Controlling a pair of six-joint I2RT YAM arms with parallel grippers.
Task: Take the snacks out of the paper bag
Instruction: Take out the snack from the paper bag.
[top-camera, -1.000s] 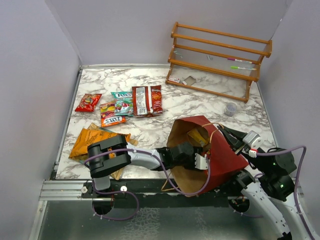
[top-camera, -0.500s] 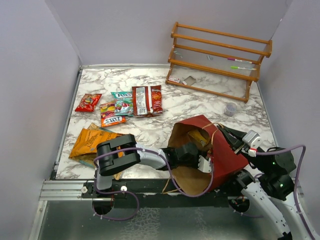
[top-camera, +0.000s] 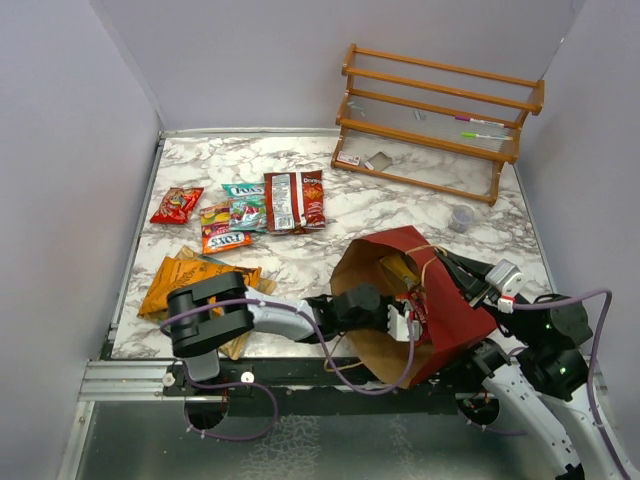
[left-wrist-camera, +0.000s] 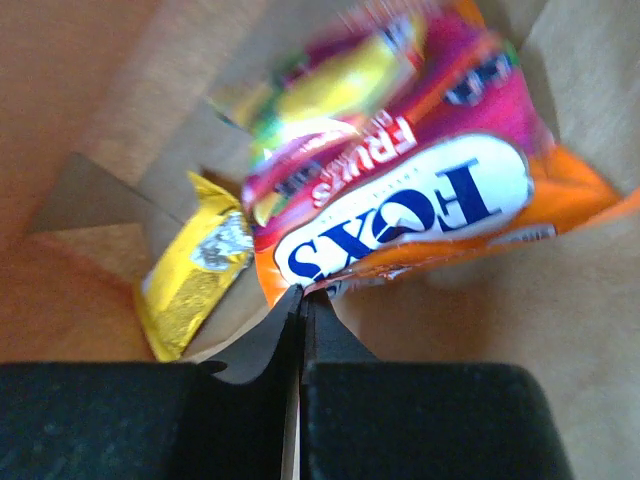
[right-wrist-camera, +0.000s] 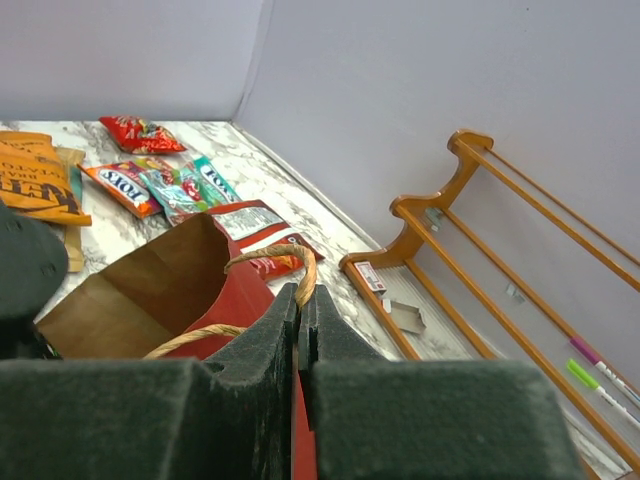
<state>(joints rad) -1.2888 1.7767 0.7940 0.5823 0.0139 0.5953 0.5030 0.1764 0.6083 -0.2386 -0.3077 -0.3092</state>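
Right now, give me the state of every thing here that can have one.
paper bag: tipped over, mouth open.
left gripper: inside the bag, shut on Fox's packet.
right gripper: shut on the paper bag's handle.
Fox's packet: in the bag, pinched at its edge.
yellow packet: loose in the bag.
orange chip bag: out, flat on the table.
wooden rack: upright.

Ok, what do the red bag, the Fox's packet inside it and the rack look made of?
Red bag: paper, matte, brown kraft inside, creased. Fox's packet: probably plastic film, glossy, with crinkles and highlights. Rack: likely wood, varnished orange, with a slight sheen.
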